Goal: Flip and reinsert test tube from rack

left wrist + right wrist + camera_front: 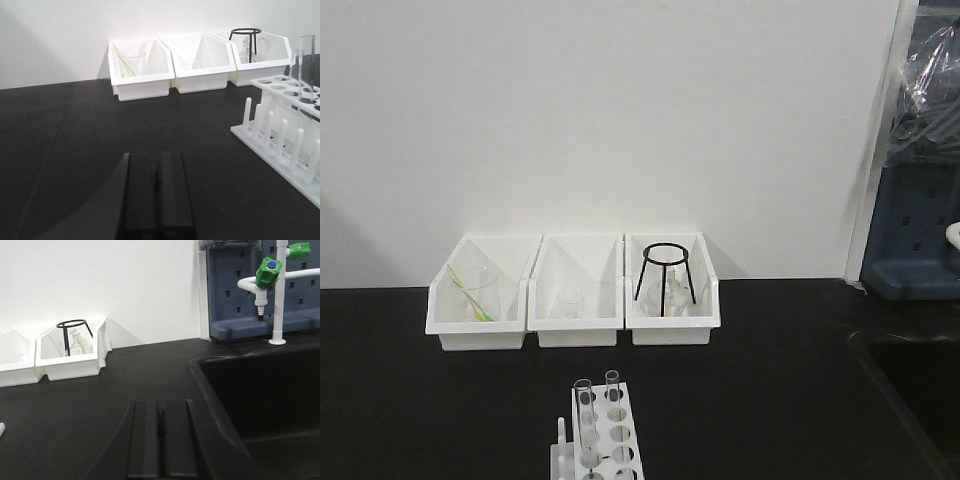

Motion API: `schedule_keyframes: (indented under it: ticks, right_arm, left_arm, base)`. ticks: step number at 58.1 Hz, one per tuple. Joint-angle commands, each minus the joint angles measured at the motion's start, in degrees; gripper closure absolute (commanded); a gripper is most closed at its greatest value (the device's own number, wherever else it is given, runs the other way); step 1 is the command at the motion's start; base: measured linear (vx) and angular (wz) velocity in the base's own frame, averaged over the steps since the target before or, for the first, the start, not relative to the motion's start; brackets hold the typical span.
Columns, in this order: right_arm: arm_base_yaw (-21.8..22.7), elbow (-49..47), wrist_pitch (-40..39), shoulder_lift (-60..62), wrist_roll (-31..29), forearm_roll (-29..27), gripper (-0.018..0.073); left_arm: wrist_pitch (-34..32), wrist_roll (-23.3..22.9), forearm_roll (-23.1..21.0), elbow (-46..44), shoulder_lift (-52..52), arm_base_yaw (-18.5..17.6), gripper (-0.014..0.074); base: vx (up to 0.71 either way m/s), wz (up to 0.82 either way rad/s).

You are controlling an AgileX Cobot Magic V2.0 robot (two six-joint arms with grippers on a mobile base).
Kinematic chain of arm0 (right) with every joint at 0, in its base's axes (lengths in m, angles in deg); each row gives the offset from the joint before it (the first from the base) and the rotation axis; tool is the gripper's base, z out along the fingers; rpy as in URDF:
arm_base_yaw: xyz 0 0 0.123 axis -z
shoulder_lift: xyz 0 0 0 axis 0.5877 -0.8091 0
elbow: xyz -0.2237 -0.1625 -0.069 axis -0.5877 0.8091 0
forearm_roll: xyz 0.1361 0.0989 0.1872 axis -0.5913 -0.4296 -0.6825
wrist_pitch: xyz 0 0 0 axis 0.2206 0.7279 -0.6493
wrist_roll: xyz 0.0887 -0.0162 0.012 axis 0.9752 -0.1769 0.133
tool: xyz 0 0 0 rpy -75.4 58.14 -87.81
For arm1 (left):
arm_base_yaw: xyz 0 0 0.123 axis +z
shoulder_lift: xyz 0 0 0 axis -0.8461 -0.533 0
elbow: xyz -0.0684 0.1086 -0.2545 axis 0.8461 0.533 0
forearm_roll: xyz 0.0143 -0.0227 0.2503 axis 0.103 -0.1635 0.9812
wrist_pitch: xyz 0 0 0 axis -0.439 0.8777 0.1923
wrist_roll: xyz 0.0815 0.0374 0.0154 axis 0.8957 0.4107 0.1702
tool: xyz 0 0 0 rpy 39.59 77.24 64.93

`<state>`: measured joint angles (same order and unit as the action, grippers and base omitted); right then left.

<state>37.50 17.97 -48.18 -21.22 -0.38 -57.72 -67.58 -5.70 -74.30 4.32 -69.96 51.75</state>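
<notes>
Exterior front-facing view: the rack [605, 440] stands on the black table [440, 400] at the lower edge of the picture, near the middle, and its near end is cut off by the frame. The test tube [584, 418] stands upright in a hole on the rack's left row. A second tube [612, 384] stands upright one hole further back in the next row, near the first but apart from it. Both seem to have the open rim on top, though the glass is faint against the dark table.

Behind the rack, against the white wall, three white bins [575, 318] sit side by side. The right bin holds a black ring stand [665, 268], and the other two hold clear glassware.

In the left wrist-mounted view the left end effector [156, 159] hangs low over bare table, its two black fingers pressed together and holding nothing. The rack [280, 117] is to its right, well apart.

In the right wrist-mounted view the right end effector [161, 407] is likewise closed and empty. It hangs beside the rim of a dark sink [210, 390], with a green-capped tap [269, 271] behind.
</notes>
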Motion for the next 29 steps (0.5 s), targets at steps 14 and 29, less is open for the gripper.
schedule_keyframes:
  ticks: [14,29]
  right_arm:
    - [0.2,0.2,-4.6,0.7,-0.7,0.2,0.057]
    - [0.2,-0.4,-15.6,0.7,-0.4,-0.4,0.057]
  left_arm:
    - [-4.3,-0.6,-0.3,-0.2,0.5,0.0,0.0603]
    - [-4.3,-0.6,-0.3,-0.2,0.5,0.0,0.0603]
  base:
    - [0.0,0.0]
    - [0.0,0.0]
